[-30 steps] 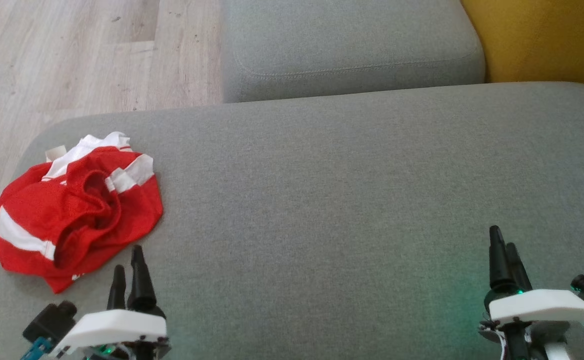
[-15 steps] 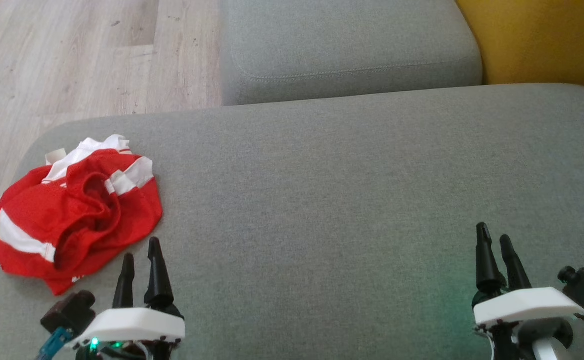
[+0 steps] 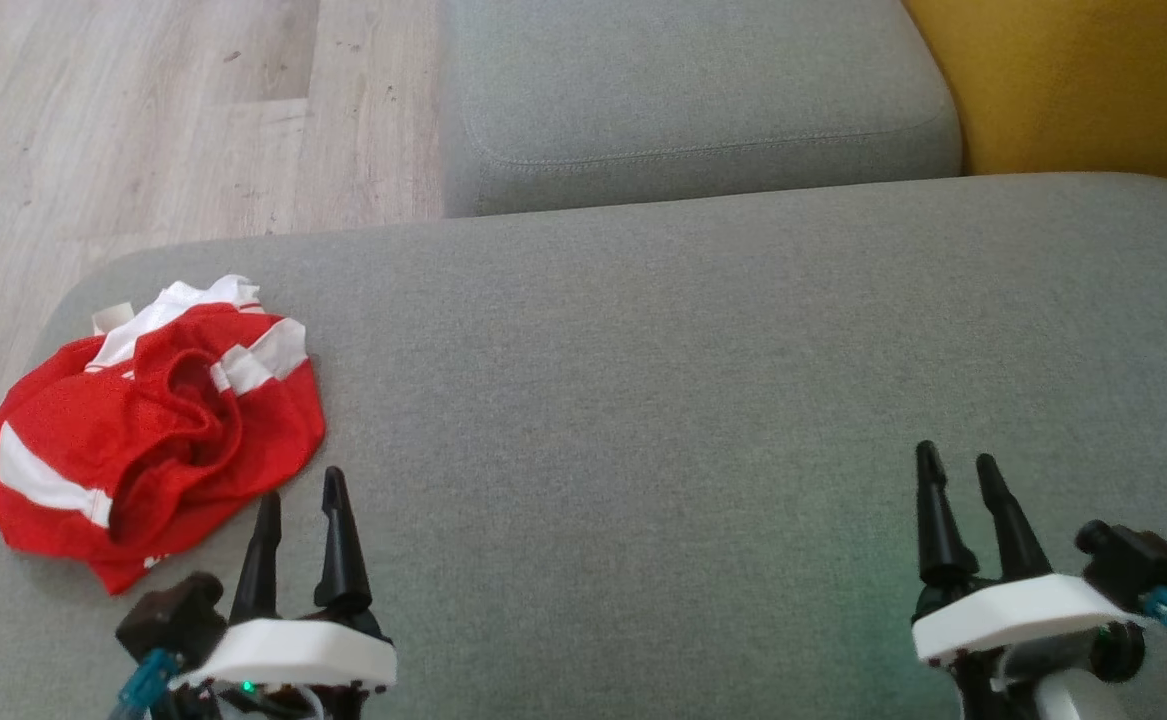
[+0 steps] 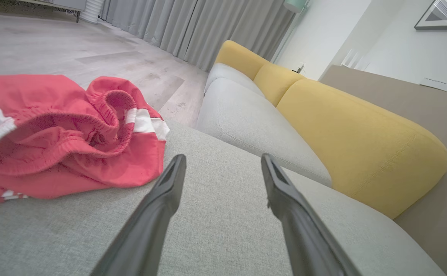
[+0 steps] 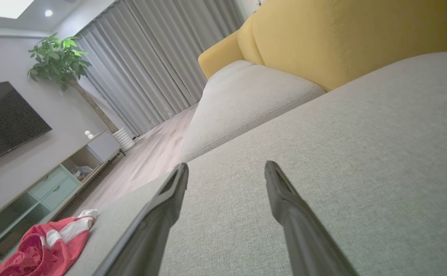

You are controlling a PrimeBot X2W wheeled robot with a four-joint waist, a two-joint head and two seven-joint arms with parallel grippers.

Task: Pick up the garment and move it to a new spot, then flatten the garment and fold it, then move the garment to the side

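Nearest, at the bottom left of the head view, the left gripper [image 3: 301, 483] hovers low over the near edge of the grey seat cushion [image 3: 663, 400]. Its two dark fingers are spread apart and hold nothing. Well apart from it at the bottom right, the right gripper [image 3: 957, 452] hangs over the same cushion, likewise released and empty.

Just beyond the left gripper and to its left lies the garment [image 3: 143, 430], red with white stripes and an elastic waistband. It is crumpled in a heap at the left end of the cushion. The left fingertips are near its right edge but do not touch it. In the left wrist view the cloth lies left of the fingers, with bare grey fabric between them. In the right wrist view the garment shows small and far off to the left.

Farther on, a second grey cushion [image 3: 693, 100] butts against the first, with the yellow backrest [image 3: 1073, 80] to its right. Pale wood floor [image 3: 143, 120] lies to the far left. Beyond that stand grey curtains [image 5: 146, 69], a potted plant [image 5: 58, 57], a dark television [image 5: 5, 119] and a low cabinet [image 5: 54, 184].
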